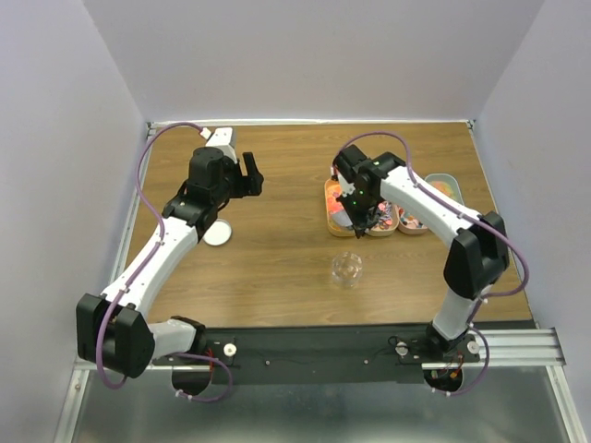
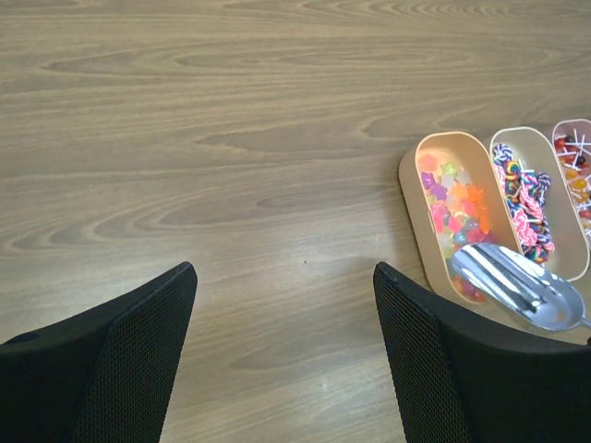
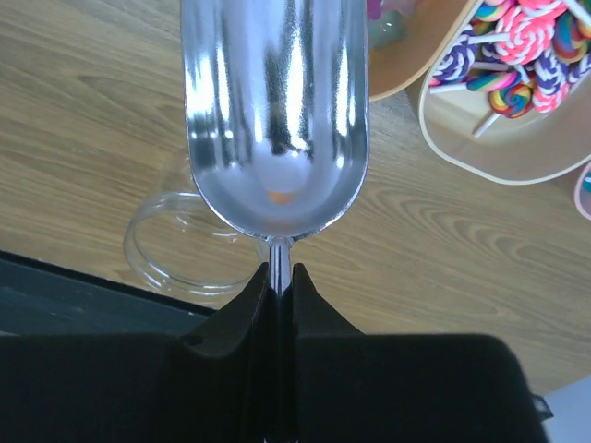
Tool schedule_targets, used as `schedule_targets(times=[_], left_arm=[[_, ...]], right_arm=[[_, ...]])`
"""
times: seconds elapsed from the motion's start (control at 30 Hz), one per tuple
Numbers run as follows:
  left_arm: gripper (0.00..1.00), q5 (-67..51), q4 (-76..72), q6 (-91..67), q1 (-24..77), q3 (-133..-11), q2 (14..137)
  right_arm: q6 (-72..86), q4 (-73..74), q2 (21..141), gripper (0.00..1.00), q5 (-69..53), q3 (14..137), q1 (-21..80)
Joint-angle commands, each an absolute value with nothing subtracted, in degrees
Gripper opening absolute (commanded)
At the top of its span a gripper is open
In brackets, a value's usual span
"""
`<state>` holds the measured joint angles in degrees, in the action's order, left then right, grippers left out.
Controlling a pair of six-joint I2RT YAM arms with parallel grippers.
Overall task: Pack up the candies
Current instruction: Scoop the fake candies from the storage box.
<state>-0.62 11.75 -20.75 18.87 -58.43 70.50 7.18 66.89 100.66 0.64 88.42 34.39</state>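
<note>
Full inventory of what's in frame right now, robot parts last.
table: one, brown wood, under everything
trays: at least three, pastel, side by side, right side of table
candies: many, multicoloured, in leftmost tray
lollipops: many, swirled, in next tray
scoop: one, silver, over candy tray's end
jar: one, clear, open, mid-table
disc: one, white, beside left arm
left end effector: open, empty, above bare wood
right end effector: shut on scoop handle
</note>
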Motion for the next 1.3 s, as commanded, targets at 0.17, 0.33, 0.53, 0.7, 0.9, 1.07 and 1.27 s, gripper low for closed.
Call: schedule_targets(times=[0.17, 0.33, 0.53, 0.7, 0.9, 1.07, 1.27], left_arm=[[0.85, -1.67, 11.87, -19.42, 19.34, -55.99, 68.99], [0.85, -1.85, 11.43, -19.51, 19.34, -55.02, 69.08], [0.85, -2.29, 10.99, -19.51, 19.34, -54.58, 69.17], [0.85, -2.2, 10.99, -19.42, 19.34, -54.23, 69.0], [0.85, -2.11, 10.81, -19.51, 19.34, -53.61, 68.91], [0.85, -2.02, 10.81, -19.69, 19.34, -53.44, 69.34], [0.85, -2.37, 10.9, -19.78, 19.34, -53.61, 69.87]], right_arm=[[10.63, 73.48, 108.81, 0.01, 0.35, 93.69, 32.52], [10.02, 74.0, 111.35, 0.01, 0.35, 94.92, 32.34], [8.7, 76.28, 116.18, 0.01, 1.32, 100.71, 32.34], [8.61, 77.17, 119.18, 0.01, 2.37, 103.01, 32.34], [10.01, 74.01, 120.15, 0.01, 4.04, 99.85, 32.34], [11.95, 69.7, 120.5, 0.01, 5.71, 97.39, 32.26], [13.18, 68.55, 120.59, 0.01, 8.52, 98.26, 31.82]])
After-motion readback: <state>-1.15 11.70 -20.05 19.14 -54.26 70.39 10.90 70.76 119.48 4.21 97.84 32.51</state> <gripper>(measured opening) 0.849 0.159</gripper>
